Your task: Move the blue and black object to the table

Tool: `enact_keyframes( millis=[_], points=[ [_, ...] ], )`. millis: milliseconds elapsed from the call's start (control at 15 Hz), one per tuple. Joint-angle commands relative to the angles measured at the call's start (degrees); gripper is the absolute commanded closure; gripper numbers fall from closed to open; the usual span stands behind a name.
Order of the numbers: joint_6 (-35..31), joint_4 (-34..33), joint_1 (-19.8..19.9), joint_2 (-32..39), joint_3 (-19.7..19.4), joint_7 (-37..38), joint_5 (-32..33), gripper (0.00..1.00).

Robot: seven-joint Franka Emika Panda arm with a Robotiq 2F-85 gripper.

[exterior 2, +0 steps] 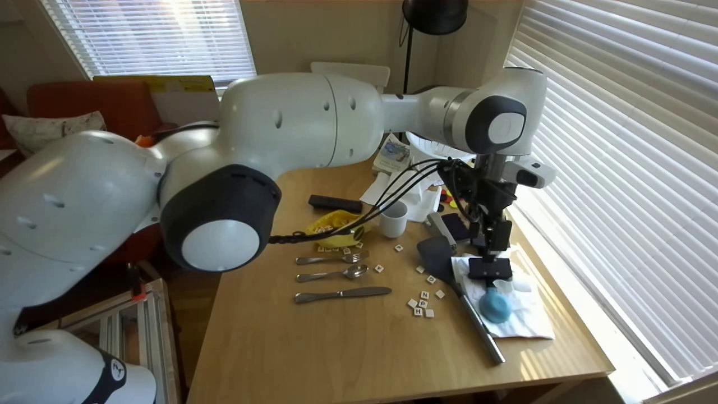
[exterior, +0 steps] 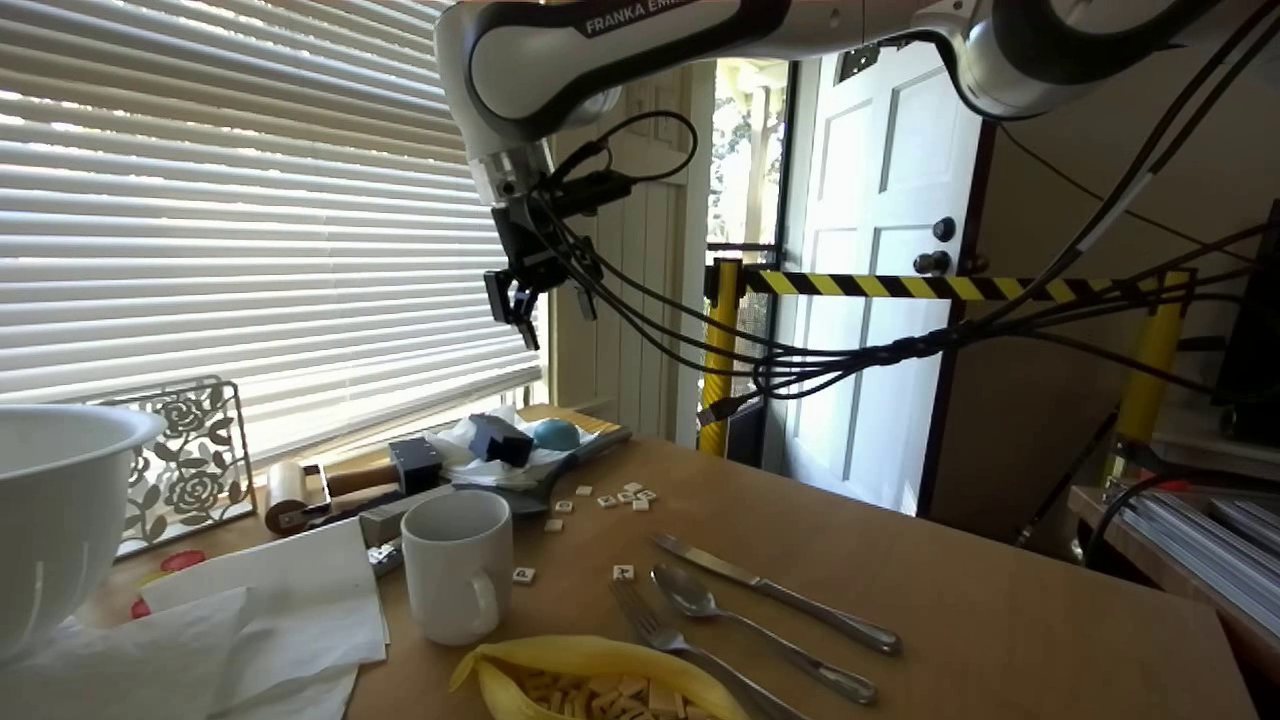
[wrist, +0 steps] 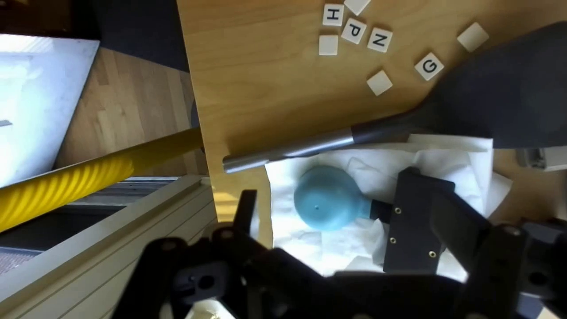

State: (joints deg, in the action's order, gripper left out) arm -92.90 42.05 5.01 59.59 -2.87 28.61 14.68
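- On the white sheet [wrist: 301,237], near the spatula [wrist: 447,108], lies the blue and black object [wrist: 343,202].
- Above, the end effector [wrist: 350,210] gapes wide, empty.
- Probably light, squeezable; pinch its blue bulb [exterior 2: 495,306] gently.

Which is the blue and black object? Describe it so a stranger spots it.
On the table, near the blinds, lies a crumpled white sheet. The blue and black object rests there, black at its neck. Its round light-blue bulb sets it apart from the dark block and spatula.
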Motion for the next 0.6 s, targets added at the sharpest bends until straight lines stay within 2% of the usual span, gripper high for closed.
enact_keyframes(
  millis=[0,200,533],
  points=[
    [0.23,-0.34,0.01,0.20,0.00,-0.16,0.00,0.00],
    [0.42,-1.34,-0.25,1.13,0.22,-2.93,0.60,0.00],
    [2.33,-3.47,-2.92,6.02,-0.62,-7.96,2.59,0.00]
  ],
)
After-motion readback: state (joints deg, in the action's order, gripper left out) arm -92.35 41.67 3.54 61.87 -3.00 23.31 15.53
